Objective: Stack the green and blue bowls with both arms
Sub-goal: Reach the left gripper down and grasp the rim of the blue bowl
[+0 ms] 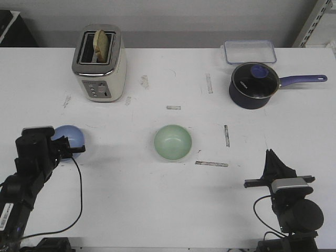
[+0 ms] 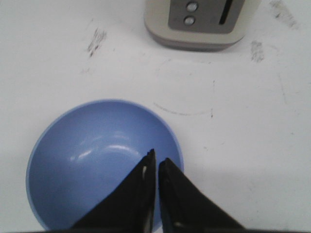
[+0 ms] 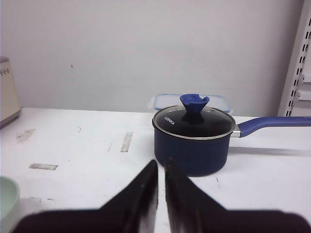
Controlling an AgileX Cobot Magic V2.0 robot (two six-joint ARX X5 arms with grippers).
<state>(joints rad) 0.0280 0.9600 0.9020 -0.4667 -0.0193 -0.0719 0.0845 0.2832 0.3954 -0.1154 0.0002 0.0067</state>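
White table (image 1: 157, 210): blue bowl (image 1: 71, 140), green bowl (image 1: 172, 142) upright, prob. apart.

Left gripper (image 2: 156, 162) tips over near inner wall of blue bowl (image 2: 104, 162). Toaster (image 2: 201, 22) ahead of those jaws, beyond bowl, well apart. Green bowl (image 1: 172, 142) mid-table, between both grippers. Saucepan (image 3: 194, 141) straight ahead of right gripper (image 3: 161, 165), apart. Lidded container (image 1: 250, 52) just behind saucepan.
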